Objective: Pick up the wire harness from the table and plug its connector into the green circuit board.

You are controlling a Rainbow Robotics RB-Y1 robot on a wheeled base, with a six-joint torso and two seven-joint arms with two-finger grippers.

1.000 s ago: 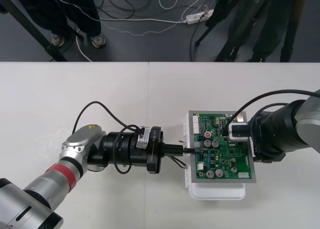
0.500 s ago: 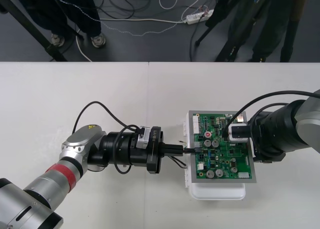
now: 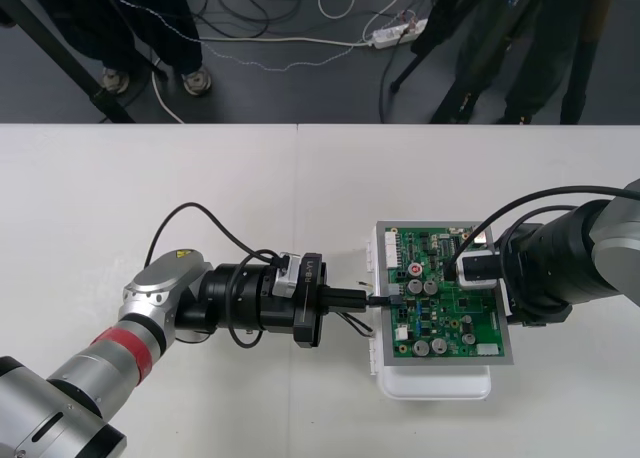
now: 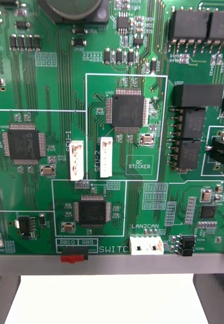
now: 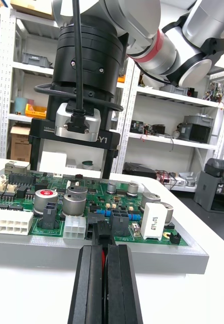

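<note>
Front and wrist views, plug at the board's edge. The green circuit board (image 3: 470, 323) sits on its white base (image 3: 430, 383) on the tabletop (image 3: 200, 178), right of the middle and toward the near side. My left arm (image 3: 150, 288) comes in from the near left and lies almost level over the tabletop. My left fingers (image 3: 380, 300) reach the board's left edge about halfway along it. In the left wrist view these fingers (image 5: 121, 283) are pressed together side by side, clamped on the wire harness. A red strip shows in the slit between them, and the small black plug (image 5: 99, 230) stands out past their tips. The plug meets the board (image 5: 117, 202) at that left edge, just beside a white connector (image 5: 74, 233); whether it is seated in a header I cannot tell. From above, the harness's thin wires (image 3: 352, 321) hang loose just on the near side of my left fingers, between the wrist flange and the board. My right arm (image 3: 610, 248) comes in from the right, and my right fingers (image 3: 478, 268) hang just beyond the board's right edge, pointing down. Seen from the left wrist, the right fingers (image 5: 110, 157) stand wide apart at the board's right edge, behind the components. The right wrist view looks straight down on the board (image 4: 41, 86), with its black chips, white sockets and a red switch (image 4: 74, 258) at one edge.
</note>
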